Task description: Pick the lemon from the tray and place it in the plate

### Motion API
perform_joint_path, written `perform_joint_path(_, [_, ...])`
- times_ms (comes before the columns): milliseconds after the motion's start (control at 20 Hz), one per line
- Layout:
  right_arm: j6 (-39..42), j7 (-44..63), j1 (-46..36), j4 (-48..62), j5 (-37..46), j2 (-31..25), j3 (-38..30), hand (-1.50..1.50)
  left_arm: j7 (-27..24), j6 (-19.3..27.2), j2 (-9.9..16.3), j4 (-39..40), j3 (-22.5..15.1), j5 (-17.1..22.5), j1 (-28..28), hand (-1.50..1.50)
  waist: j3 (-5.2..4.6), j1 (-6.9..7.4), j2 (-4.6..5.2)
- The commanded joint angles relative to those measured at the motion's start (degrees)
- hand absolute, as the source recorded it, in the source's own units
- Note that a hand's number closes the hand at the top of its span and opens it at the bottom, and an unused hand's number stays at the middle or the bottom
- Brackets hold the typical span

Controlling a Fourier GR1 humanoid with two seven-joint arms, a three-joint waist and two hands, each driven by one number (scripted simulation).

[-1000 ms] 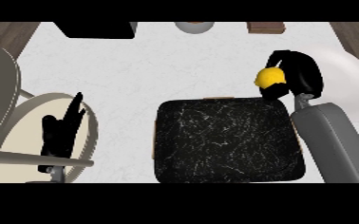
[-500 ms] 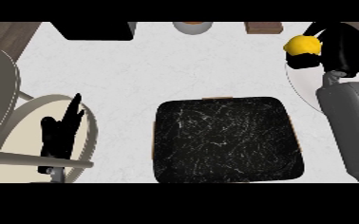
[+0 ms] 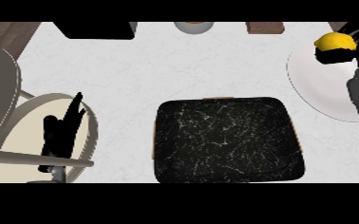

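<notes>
- Head view: my right hand (image 3: 335, 55) sits at the far right, its black fingers curled under the round yellow lemon (image 3: 334, 41) and pinching it from below. Only the fingers show; the rest of the hand runs off the right edge.
- The lemon hangs over the far part of the round white plate (image 3: 316, 88), close to the plate's far rim, well apart from the dark marbled square tray (image 3: 228, 140).
- My left hand (image 3: 61, 132) rests at the near left with straight fingers pointing up, holding nothing, over a pale round seat-like ring (image 3: 21, 118).
- What could go wrong, as I judge it: the lemon is near the rim, not over the middle. If I let go here it may land on the sloping edge and roll off onto the white counter (image 3: 175, 71), since a round fruit rolls easily. I cannot tell how high it hangs above the plate, so a bounce is also possible.
- Facing: the lemon looks nearly round from above, slightly wider left to right. I cannot make out a tip, so its pointing direction is unclear.
</notes>
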Motion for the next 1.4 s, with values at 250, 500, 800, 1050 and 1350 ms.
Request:
perform_joint_path(250, [-2.2,-9.1,-4.5,20.2,-0.5,-3.9,-4.1,1.5,0.3,0.1,-3.1,-0.8,-1.4,-0.6,-2.3,0.0,-0.21,0.33,0.5])
perform_joint_path(500, [5.8,-13.4,-5.7,28.7,-3.5,-6.2,-6.3,1.5,-0.4,-1.3,-3.3,2.0,-0.5,0.4,-4.4,0.0,-0.13,1.1,1.17])
perform_joint_path(800, [16.4,-15.5,-5.6,36.1,-3.5,-9.6,-6.3,-1.5,-2.5,-1.9,-3.8,1.2,-0.9,0.2,-1.7,0.0,-0.13,1.23,1.11])
perform_joint_path(1050, [18.3,-24.0,-7.3,36.3,-4.6,-10.0,-7.1,-1.5,2.1,1.8,-6.1,-0.6,-2.9,-3.6,-3.4,0.0,-0.07,0.94,0.91])
perform_joint_path(1350, [16.9,-40.1,-4.6,32.9,-18.1,-8.7,-19.4,-1.5,1.6,-2.5,-2.9,-1.3,0.3,-0.1,-1.5,0.0,0.03,-0.77,0.41])
